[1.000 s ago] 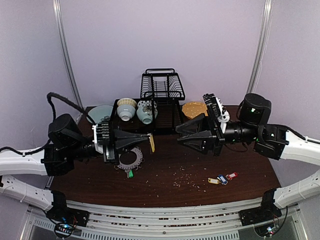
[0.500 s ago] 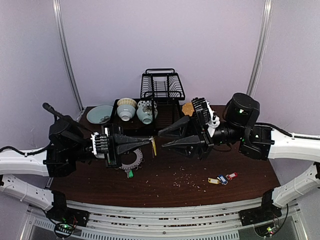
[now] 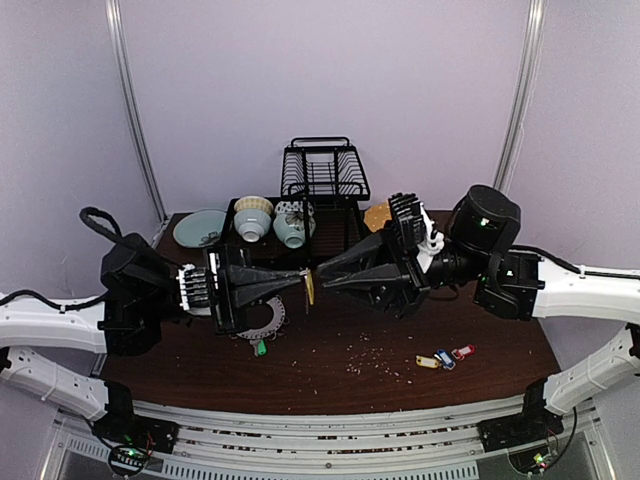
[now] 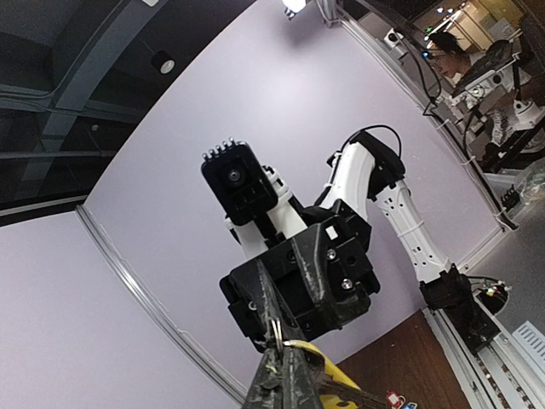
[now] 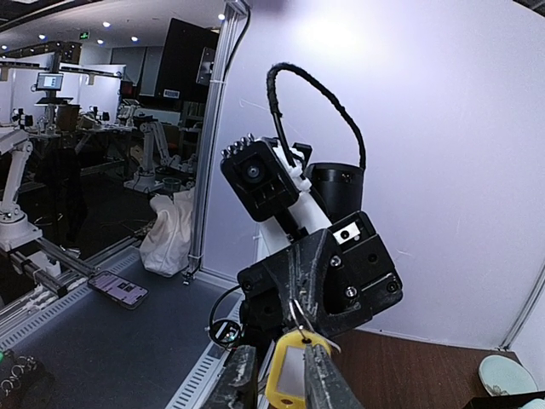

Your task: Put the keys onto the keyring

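**Beside the keyring, two grippers meet at one yellow tag**

Just right of the flat grey ring-shaped keyring (image 3: 262, 318), raised off the dark table (image 3: 330, 385), the left gripper (image 3: 300, 279) is clamped on the metal ring of a yellow-tagged key (image 3: 308, 291). The right gripper (image 3: 320, 275) faces it. Its fingers (image 5: 322, 379) are narrowly apart, their tips still just short of the tag. A green-tagged key (image 3: 260, 347) lies at the keyring's near edge. Three more tagged keys (image 3: 443, 358) lie well to its right, past scattered crumbs (image 3: 375, 352).
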